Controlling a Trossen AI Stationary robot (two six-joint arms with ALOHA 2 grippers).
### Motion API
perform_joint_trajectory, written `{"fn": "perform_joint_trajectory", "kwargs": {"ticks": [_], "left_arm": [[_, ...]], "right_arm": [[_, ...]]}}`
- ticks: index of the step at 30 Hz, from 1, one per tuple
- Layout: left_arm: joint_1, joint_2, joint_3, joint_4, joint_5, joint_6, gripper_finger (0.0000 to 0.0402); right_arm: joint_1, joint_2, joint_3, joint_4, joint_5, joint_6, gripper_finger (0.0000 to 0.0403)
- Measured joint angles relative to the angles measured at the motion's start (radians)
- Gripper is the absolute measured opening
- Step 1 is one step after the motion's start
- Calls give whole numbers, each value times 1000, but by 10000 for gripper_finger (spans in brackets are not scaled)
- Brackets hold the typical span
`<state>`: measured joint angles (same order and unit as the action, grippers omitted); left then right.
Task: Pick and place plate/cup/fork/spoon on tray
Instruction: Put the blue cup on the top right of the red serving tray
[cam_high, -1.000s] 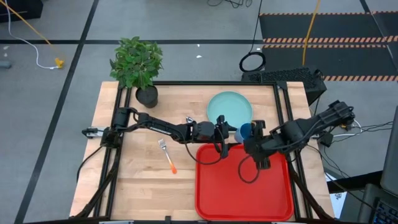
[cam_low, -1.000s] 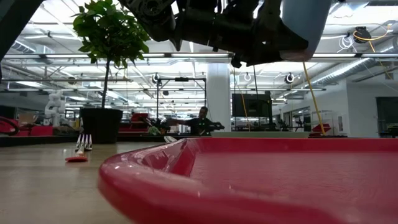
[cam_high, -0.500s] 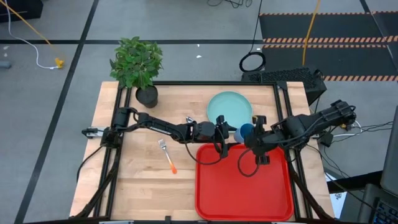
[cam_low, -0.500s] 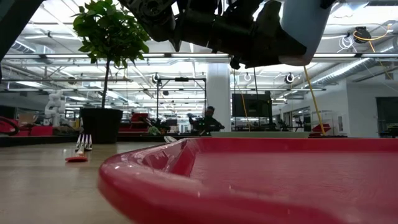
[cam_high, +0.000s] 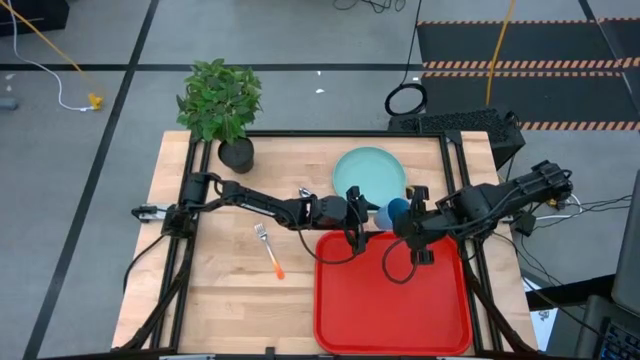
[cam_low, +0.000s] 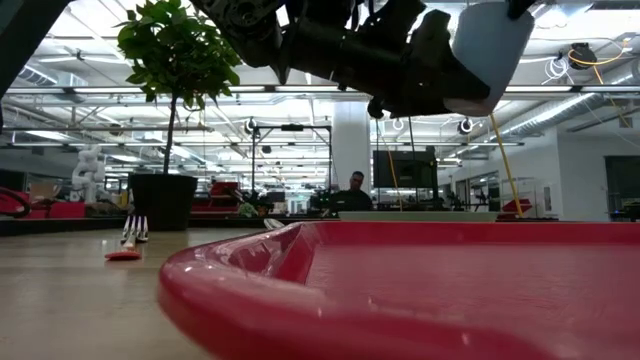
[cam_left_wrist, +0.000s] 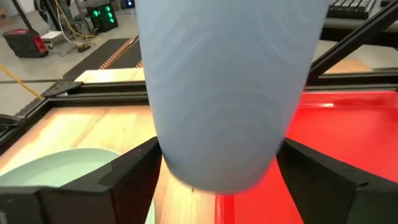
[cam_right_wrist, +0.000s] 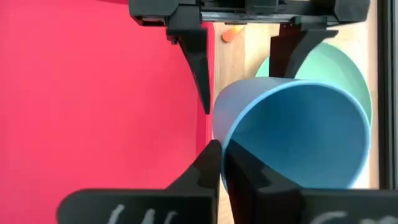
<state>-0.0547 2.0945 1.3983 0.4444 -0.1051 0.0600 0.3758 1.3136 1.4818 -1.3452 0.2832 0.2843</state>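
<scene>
High view: the two arms are meeting above the tray's (cam_high: 392, 300) 12 o'clock rim, in the middle of a handover of the cup (cam_high: 392, 211). The right tool (cam_high: 402, 216) is reaching in from 3 o'clock, and over the last second it has been drawing a little toward 12 o'clock. The left tool (cam_high: 358, 214) is coming in from 9 o'clock. The plate (cam_high: 368, 172) is lying on the worktop (cam_high: 220, 290) just beyond the tray at 12 o'clock, while the fork (cam_high: 268, 248) is waiting at about 9 o'clock of the tray. The spoon is partly showing beside the left arm.

Low view: the cup (cam_low: 488, 52) is hanging high over the tray (cam_low: 400, 290), tilted more than a moment ago.

Left wrist view: the cup (cam_left_wrist: 230, 93) is filling the gap between the left tool's (cam_left_wrist: 217, 171) fingers (cam_left_wrist: 134, 168), which are standing wide and apparently clear of its wall, so this tool seems to be letting go.

Right wrist view: the right tool (cam_right_wrist: 222, 163) has just snapped narrow, pinching the cup's (cam_right_wrist: 292, 134) rim between its fingertips (cam_right_wrist: 208, 165). The plate (cam_right_wrist: 336, 65) is showing behind the cup.

My reading: the cup is passing to the right arm, which next needs to lower it onto the tray.
</scene>
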Motion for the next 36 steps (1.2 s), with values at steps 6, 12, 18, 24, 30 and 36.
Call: {"fn": "perform_joint_trajectory", "kwargs": {"ticks": [6, 12, 18, 24, 30, 36], "left_arm": [[-4, 0, 0, -8, 0, -21, 352], [-18, 0, 0, -32, -1, -36, 351], [-55, -10, -1, -32, -5, -66, 325], [-131, -98, 0, -85, -40, -41, 290], [-209, -234, 0, -265, -221, -4, 251], [-231, -337, 1, -362, -297, -19, 218]], "right_arm": [[34, 0, 0, -79, -1, 123, 3], [108, 0, 0, -144, -47, 305, 2], [219, 0, -24, -157, -79, 513, 1], [321, 0, -122, -149, -82, 742, 1], [376, 1, -242, -148, -106, 978, 0], [379, 0, -356, -120, -112, 1068, 0]]}}
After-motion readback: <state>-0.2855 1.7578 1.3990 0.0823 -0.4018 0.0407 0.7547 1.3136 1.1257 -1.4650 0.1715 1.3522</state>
